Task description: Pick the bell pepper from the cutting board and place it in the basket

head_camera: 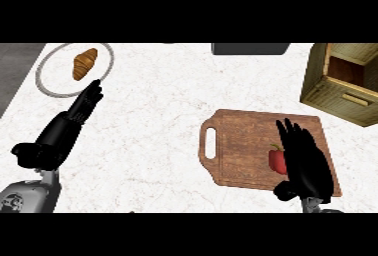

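- Looking down at the white marbled counter (162, 130), the right hand (303, 160) is over the wooden cutting board (244, 135), fingers stretched out straight and pointing away from the robot, so it's opened out flat, not clenched.
- The red bell pepper (277, 161) sits on the board tucked right against the left edge of that hand, around the palm. Part of it is hidden under the black hand. Nothing is curled round it, so the hand isn't grasping it. Whether the palm actually touches it, I can't tell from this angle.
- The board's handle slot is well off to the left of the right hand, and the hand covers the board's right portion.
- The wooden basket (343, 82), more like a slatted crate, is up ahead and a bit to the right of the right hand's fingertips, clearly apart from them and off the board.
- The left hand (70, 125) is far over on the other side, fingers straight and relaxed, holding nothing. Its fingertips reach the near rim of a round plate (52, 87).
- On that plate, just beyond the left fingertips, there's a croissant (85, 63), not touched by the hand.
- A dark grey object (249, 48) sits at the far edge of the counter, well ahead of the right hand.
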`<state>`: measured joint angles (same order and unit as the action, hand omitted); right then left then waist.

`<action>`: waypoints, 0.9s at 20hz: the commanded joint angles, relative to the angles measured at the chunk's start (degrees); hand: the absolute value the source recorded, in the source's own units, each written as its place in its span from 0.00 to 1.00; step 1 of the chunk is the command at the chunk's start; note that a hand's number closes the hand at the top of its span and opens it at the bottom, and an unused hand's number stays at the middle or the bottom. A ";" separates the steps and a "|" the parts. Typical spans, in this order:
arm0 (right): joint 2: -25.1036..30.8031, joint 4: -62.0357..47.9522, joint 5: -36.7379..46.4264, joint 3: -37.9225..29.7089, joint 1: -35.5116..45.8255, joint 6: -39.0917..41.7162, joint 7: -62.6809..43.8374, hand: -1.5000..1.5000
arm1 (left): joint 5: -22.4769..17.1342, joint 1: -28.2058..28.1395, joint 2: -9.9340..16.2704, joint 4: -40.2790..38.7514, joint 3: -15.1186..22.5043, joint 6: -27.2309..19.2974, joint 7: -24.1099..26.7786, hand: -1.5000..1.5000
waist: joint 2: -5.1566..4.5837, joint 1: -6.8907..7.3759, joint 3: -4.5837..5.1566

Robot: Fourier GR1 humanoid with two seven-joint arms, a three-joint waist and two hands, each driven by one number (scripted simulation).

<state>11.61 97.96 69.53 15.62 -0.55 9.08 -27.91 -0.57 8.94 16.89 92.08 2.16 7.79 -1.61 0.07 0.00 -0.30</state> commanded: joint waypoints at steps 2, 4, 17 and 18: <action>0.85 -3.22 0.41 -2.34 -0.77 -1.27 2.34 0.00 | 0.05 1.18 -2.69 -0.23 -0.10 0.41 -1.33 0.50 | -0.06 -0.12 0.29; -1.53 -6.04 1.30 -2.32 1.86 -1.14 1.14 0.00 | -1.34 0.49 -1.05 0.24 -2.72 1.98 -1.07 0.50 | -0.06 0.01 0.30; -2.94 -11.65 3.10 0.14 1.16 2.54 2.51 1.00 | 0.07 2.29 -1.50 -2.79 -2.47 1.02 0.76 0.50 | -0.09 -0.03 0.30; -2.24 -15.09 1.35 -2.62 3.45 1.06 5.25 1.00 | -0.38 3.80 -1.01 -6.81 -3.48 2.44 2.74 0.50 | -0.13 -0.05 0.30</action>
<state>9.88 88.91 69.86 13.39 1.21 12.03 -24.16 -0.30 10.03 16.86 89.68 0.83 8.96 -0.33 0.36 0.01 0.04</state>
